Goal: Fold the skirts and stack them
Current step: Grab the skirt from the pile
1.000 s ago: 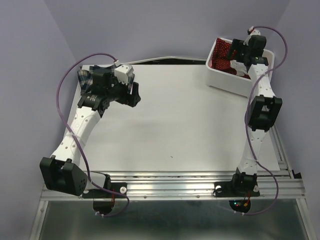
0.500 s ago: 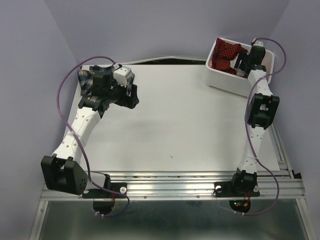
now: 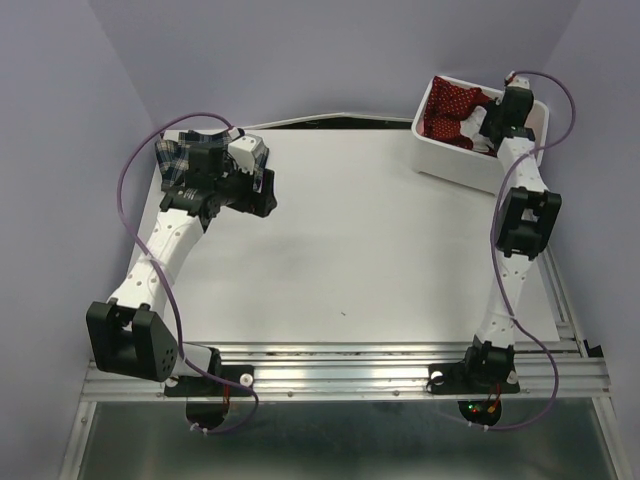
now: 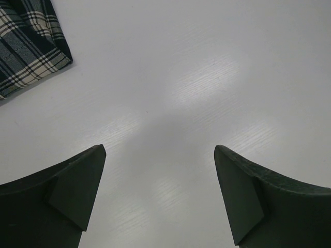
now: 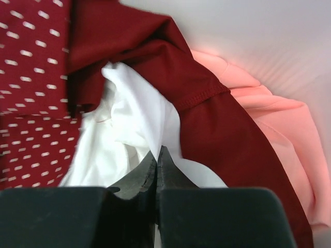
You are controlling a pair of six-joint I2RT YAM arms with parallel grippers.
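Observation:
The dark red skirt with white dots (image 3: 448, 108) lies bunched in the white bin (image 3: 450, 165) at the back right. In the right wrist view its dotted cloth (image 5: 31, 77) and plain red inside (image 5: 217, 129) surround a fold of white lining (image 5: 124, 124). My right gripper (image 5: 157, 151) is down in the bin (image 3: 484, 124), shut on that white fold. The salmon-pink skirt (image 5: 279, 129) lies under the red one. The plaid skirt (image 3: 172, 160) (image 4: 26, 41) lies folded at the back left. My left gripper (image 3: 266, 190) (image 4: 159, 150) hovers open over bare table beside it.
The white table (image 3: 360, 240) spreads between the two arms. The bin's walls (image 5: 258, 31) close in around my right gripper. Purple cables loop off both arms. A metal rail (image 3: 350, 375) runs along the near edge.
My right gripper has dropped deeper into the bin and gone from open to shut on the white fold. The left arm has barely shifted and stays open.

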